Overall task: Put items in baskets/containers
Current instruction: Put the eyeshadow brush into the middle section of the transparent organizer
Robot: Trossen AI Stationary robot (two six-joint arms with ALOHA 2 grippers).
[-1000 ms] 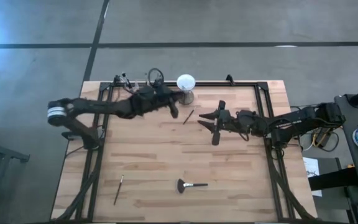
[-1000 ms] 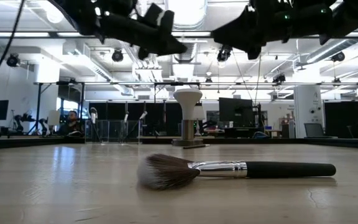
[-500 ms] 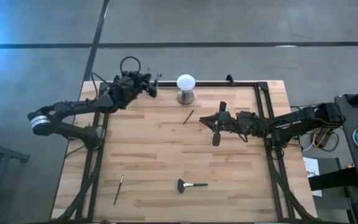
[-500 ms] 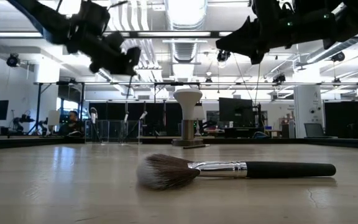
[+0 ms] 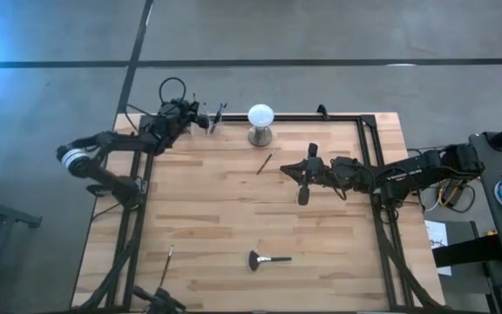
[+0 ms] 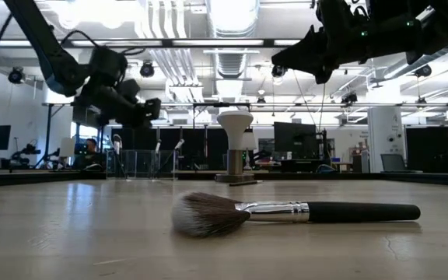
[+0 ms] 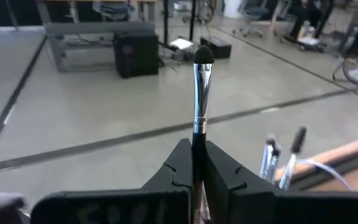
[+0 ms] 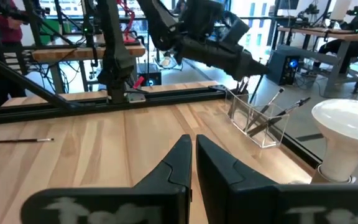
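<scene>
My left gripper [image 5: 194, 118] is at the table's far left, beside the clear cups [image 5: 215, 123], shut on a slim brush [image 7: 201, 87]. Several brushes stand tilted in the cups [image 8: 257, 119], their upper ends leaning on the rims. One slim brush [image 5: 264, 163] lies flat near the white globe [image 5: 261, 116], another [image 5: 166, 264] lies near the front left, and the fan brush [image 5: 267, 259] lies on its side near the front. My right gripper [image 5: 293, 170] hovers mid-table, shut with nothing in it [image 8: 191, 149]. My left gripper pinches the slim brush's dark handle [image 7: 198, 140] between its two fingers. The brush runs along the fingers and sticks out past their ends, its silvery ferrule and dark head [image 7: 203, 56] leading. The brush is lifted clear of the table.
The white globe on its metal stand [image 6: 234, 152] stands at the far edge, right of the cups. A black frame rail [image 5: 338, 116] runs along the table's far edge. Bare wood [image 5: 207, 209] lies between the two arms and the front brushes.
My left gripper has gone from beside the globe toward the table's far left corner with the slim brush, ending next to the cups. My right gripper has stayed in place and shut on nothing.
</scene>
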